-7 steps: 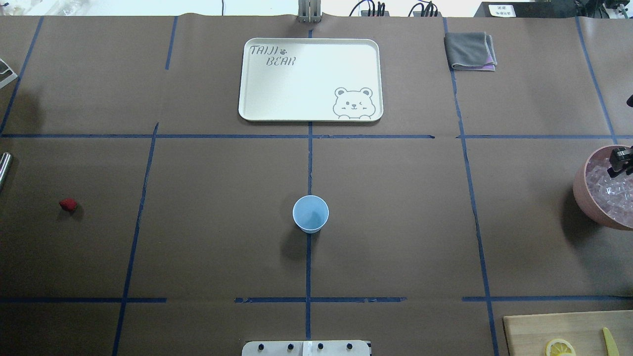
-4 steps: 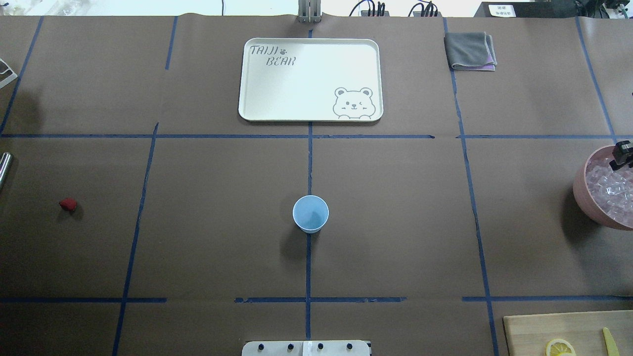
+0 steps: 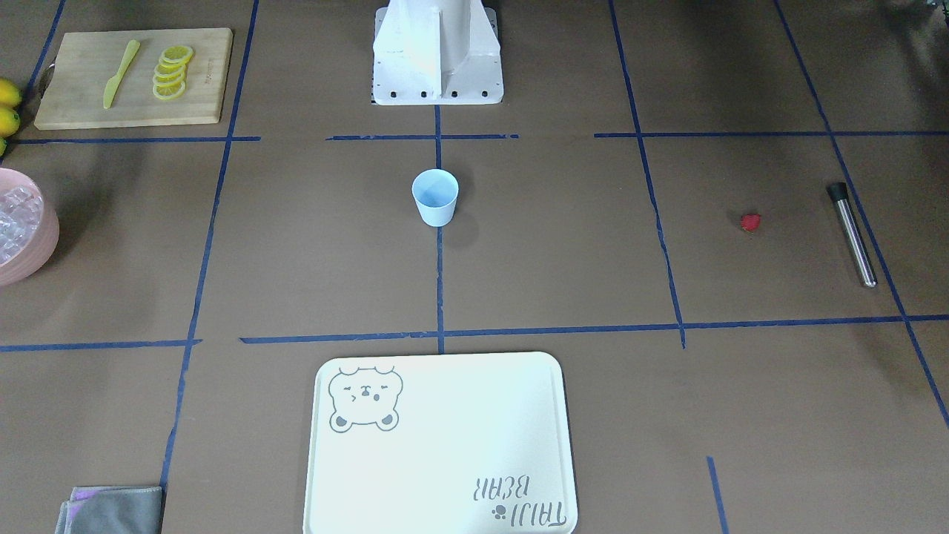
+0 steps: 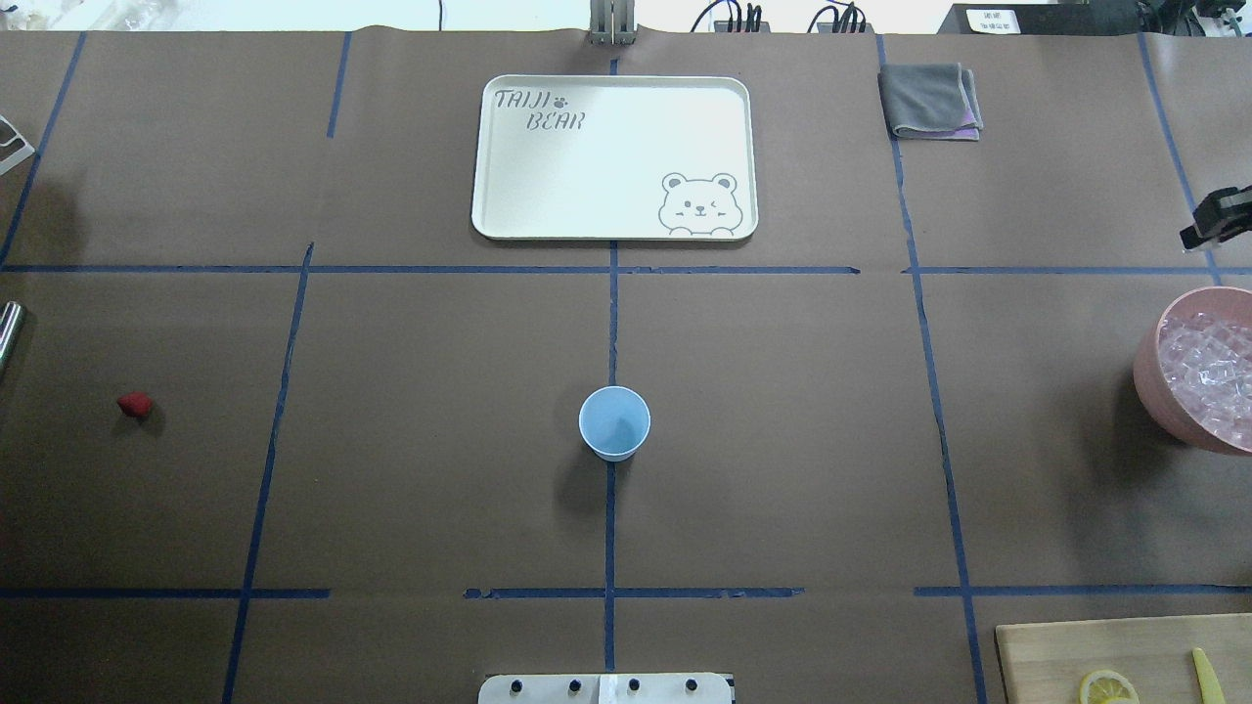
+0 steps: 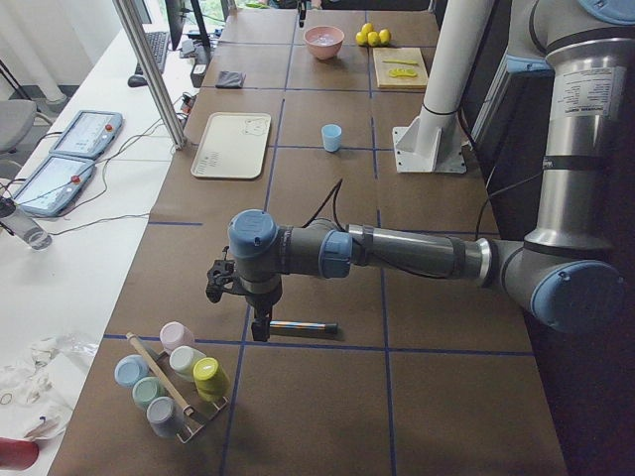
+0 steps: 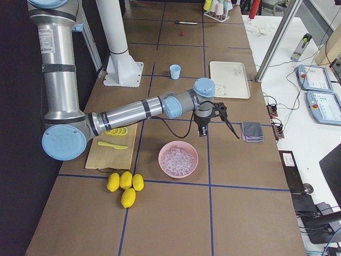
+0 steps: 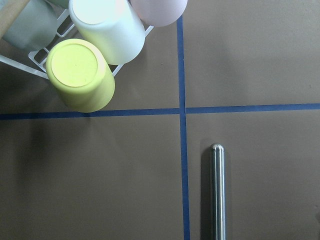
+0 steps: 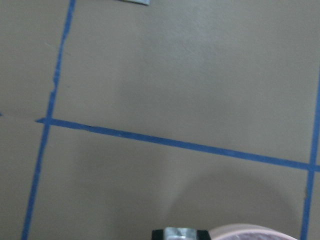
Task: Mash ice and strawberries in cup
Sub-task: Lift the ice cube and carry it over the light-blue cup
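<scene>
The pale blue cup (image 4: 614, 422) stands upright and empty at the table's middle; it also shows in the front view (image 3: 435, 196). The red strawberry (image 4: 134, 404) lies on the table far to the left. The ice (image 4: 1208, 376) fills the pink bowl (image 4: 1146, 376) at the right edge. My right gripper (image 4: 1213, 223) hangs above the table just beyond the bowl. In the right wrist view a glassy ice cube (image 8: 180, 234) sits between its fingertips. My left gripper (image 5: 260, 325) hovers over a steel muddler (image 5: 303, 324). It is open.
A white bear tray (image 4: 614, 156) lies at the far middle, with a grey cloth (image 4: 929, 100) to its right. A cutting board (image 3: 133, 74) holds lemon slices and a knife. A rack of coloured cups (image 5: 174, 382) stands near the muddler (image 7: 217, 192).
My right gripper has risen out of the pink bowl and moved toward the table's far side. The cup and strawberry have not moved.
</scene>
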